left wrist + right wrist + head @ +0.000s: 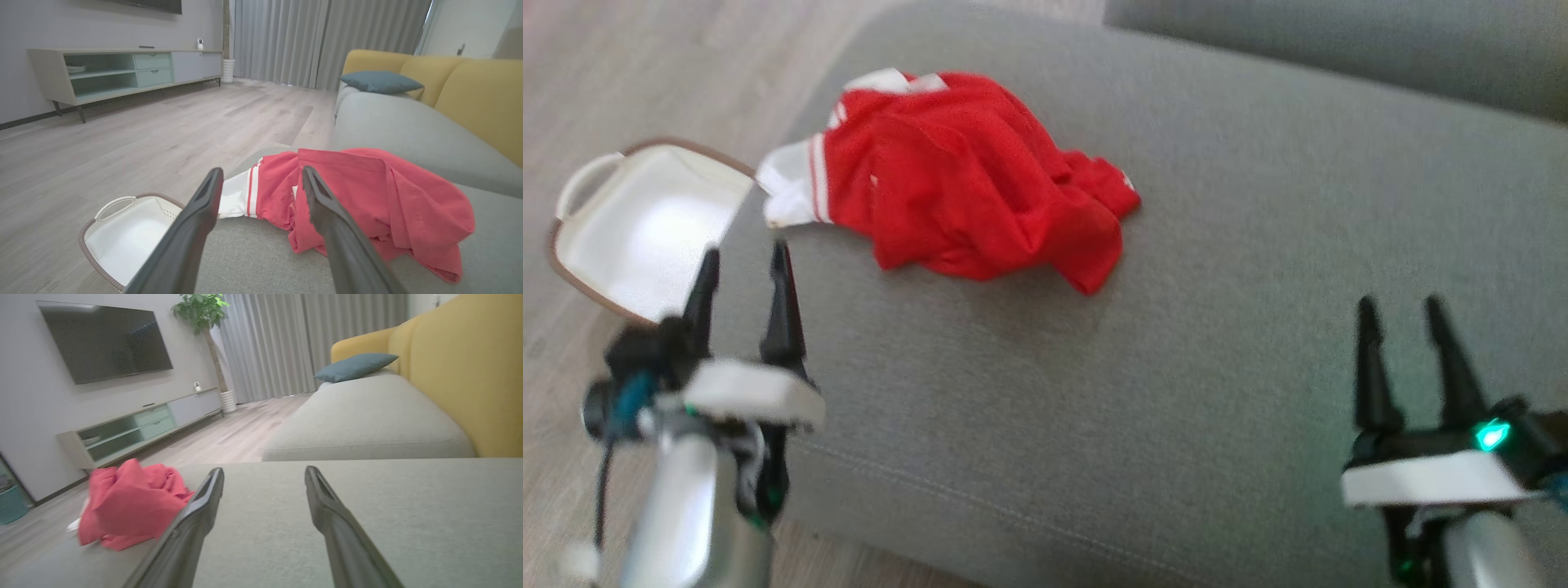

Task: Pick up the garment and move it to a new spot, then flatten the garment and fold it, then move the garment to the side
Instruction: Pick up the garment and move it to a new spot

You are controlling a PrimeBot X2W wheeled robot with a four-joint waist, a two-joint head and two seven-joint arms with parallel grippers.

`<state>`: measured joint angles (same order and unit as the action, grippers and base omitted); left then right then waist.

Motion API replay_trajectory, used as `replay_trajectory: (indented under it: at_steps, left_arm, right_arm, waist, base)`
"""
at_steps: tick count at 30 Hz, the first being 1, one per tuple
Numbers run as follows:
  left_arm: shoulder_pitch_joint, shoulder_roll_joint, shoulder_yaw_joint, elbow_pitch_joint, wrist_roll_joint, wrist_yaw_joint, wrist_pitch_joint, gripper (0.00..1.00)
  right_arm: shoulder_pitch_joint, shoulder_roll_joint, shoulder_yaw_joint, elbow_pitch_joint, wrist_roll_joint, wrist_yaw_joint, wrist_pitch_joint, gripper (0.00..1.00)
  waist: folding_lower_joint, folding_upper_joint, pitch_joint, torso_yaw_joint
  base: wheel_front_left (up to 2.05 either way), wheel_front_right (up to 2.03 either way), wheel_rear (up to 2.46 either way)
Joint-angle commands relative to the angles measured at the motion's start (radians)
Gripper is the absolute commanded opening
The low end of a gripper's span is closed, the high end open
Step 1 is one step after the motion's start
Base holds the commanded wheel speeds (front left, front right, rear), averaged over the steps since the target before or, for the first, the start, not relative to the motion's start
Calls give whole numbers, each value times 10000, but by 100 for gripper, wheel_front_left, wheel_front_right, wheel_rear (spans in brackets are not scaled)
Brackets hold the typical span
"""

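A red garment (pixel 968 175) with white striped sleeve ends lies crumpled near the left end of a grey sofa seat (pixel 1217 286). The garment (pixel 367 200) lies just beyond my left fingers in the left wrist view; in the right wrist view the garment (pixel 130 502) sits off to the left. My left gripper (pixel 745 260) hovers open at the seat's left edge, short of the white sleeve, with nothing between its fingers. Well clear of the cloth at the lower right, my right gripper (pixel 1401 309) stands open and empty over bare cushion.
A white basket (pixel 645 224) with a brown rim stands on the wooden floor (pixel 122 139) left of the sofa. Yellow backrests (pixel 461 375) and a teal pillow (pixel 355 365) lie further along. A TV cabinet (pixel 122 71) lines the far wall.
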<state>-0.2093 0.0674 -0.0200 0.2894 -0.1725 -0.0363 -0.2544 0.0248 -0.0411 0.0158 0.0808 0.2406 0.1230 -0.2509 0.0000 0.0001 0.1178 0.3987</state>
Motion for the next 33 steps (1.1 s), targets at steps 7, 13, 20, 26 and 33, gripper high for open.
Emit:
replay_trajectory:
  at_steps: [7,13,20,26,33]
  left_arm:
    - [-2935,1196,127,2000,14,-565,833,100]
    - [-4789,1960,-274,3698,-100,-839,1721,100]
    - [-6169,2536,-1293,5120,-451,-936,1956,100]
    - [-6789,2811,-2260,5856,-1100,-941,1988,100]
    - [-7211,2987,-2740,6439,-1587,-942,1628,0]
  right_arm:
    - [-929,-91,-807,-897,-566,77,-109,100]
    - [-1164,-91,-1010,-1100,-825,77,-109,100]
    - [-1293,-91,-1005,-1127,-926,77,-109,100]
    - [-1361,-91,-970,-1140,-947,77,-109,100]
    - [-1438,-91,-939,-1046,-911,77,-109,100]
  waist:
    - [0,-1,1751,-1109]
    - [0,-1,2477,-1578]
    - [0,-1,2967,-1917]
    - [0,-1,3180,-2051]
    - [0,-1,3178,-2072]
  base:
    - [0,0,0]
    - [0,0,0]
    - [0,0,0]
    - [0,0,0]
    - [0,0,0]
